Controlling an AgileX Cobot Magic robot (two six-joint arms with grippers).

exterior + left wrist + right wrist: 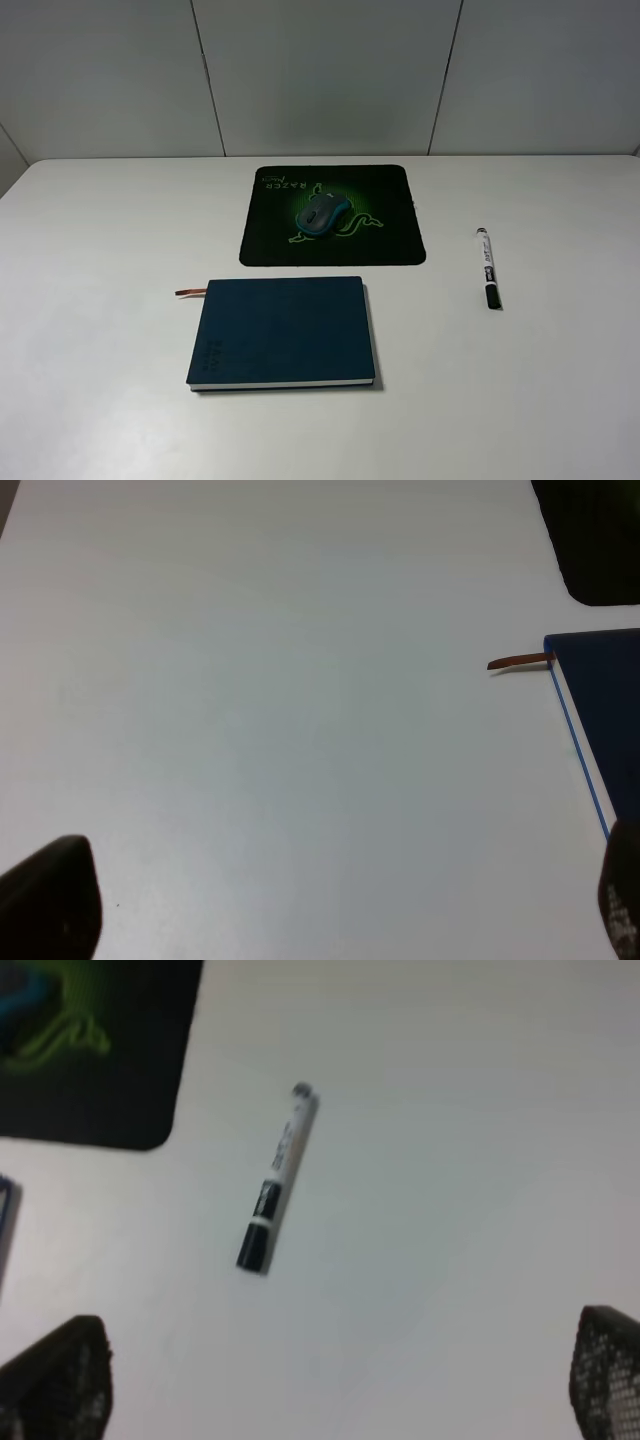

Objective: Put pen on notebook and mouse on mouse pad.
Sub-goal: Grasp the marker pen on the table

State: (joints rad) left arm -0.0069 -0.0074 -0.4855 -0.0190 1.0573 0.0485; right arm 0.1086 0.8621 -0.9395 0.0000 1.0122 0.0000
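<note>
— Jaws of each gripper, how do they stand?
— Wide apart on both, with nothing between them. From the high camera no arm shows. The mouse (322,212) sits already on the mouse pad (390,250), so that half of the task looks done. The pen (488,268) lies on the table (100,250), to the right, well apart from the notebook (285,335).
— And the left wrist view?
— The left gripper (335,910) hangs over bare table beside the notebook's edge and its ribbon (518,662). I think it has no work here.
— The right one?
— The right gripper (330,1375) is above the pen. The picture is a bit blurred, but the black cap seems to be the nearer end. I judge it is opened so that it can come down around the barrel.
</note>
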